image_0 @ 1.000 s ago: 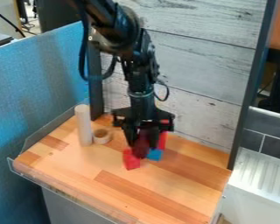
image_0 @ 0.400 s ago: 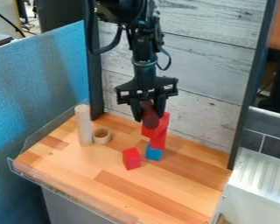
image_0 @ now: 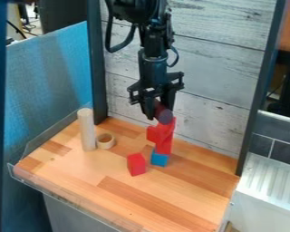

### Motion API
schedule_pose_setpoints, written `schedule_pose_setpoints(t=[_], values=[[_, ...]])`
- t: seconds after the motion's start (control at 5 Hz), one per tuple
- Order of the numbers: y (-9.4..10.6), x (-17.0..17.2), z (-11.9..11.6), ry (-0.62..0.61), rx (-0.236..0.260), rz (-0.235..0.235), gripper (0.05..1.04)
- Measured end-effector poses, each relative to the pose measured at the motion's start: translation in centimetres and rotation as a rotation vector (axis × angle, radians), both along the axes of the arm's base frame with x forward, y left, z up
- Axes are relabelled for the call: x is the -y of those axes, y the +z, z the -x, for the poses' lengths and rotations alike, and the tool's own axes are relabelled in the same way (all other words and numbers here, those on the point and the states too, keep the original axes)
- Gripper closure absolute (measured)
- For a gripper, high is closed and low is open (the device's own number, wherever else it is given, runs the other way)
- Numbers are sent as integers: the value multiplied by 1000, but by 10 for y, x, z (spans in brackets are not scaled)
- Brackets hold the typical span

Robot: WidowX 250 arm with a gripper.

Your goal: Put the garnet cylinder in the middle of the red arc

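The gripper (image_0: 159, 105) hangs over the back of the wooden surface, closed on the dark red garnet cylinder (image_0: 165, 116), whose round end faces the camera at a tilt. Just below and partly behind the cylinder is a bright red piece (image_0: 163, 135), standing behind and above a blue block (image_0: 159, 158). It may be the red arc, but its curve cannot be made out. Whether the cylinder touches this piece cannot be told.
A red block (image_0: 136, 164) sits left of the blue one. On the left side stand a tall pale cylinder (image_0: 87, 129) and a small tan ring (image_0: 105, 141). The plank wall (image_0: 214, 108) rises close behind the gripper.
The gripper has risen from beside the loose red block and shifted back and slightly right, carrying the garnet cylinder. The cylinder now points more toward the camera. The blocks look unmoved.
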State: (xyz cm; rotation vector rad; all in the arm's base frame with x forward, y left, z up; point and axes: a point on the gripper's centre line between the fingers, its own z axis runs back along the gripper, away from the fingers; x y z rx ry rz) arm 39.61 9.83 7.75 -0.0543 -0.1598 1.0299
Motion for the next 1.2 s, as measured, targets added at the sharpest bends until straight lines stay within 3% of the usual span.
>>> schedule_pose_setpoints(t=[0.6, 0.8, 1.2], values=[[-14, -1, -21, 162, 12, 8, 560], [-13, -3, -28, 230, 58, 13, 560], [-24, 0, -37, 328, 99, 22, 560]])
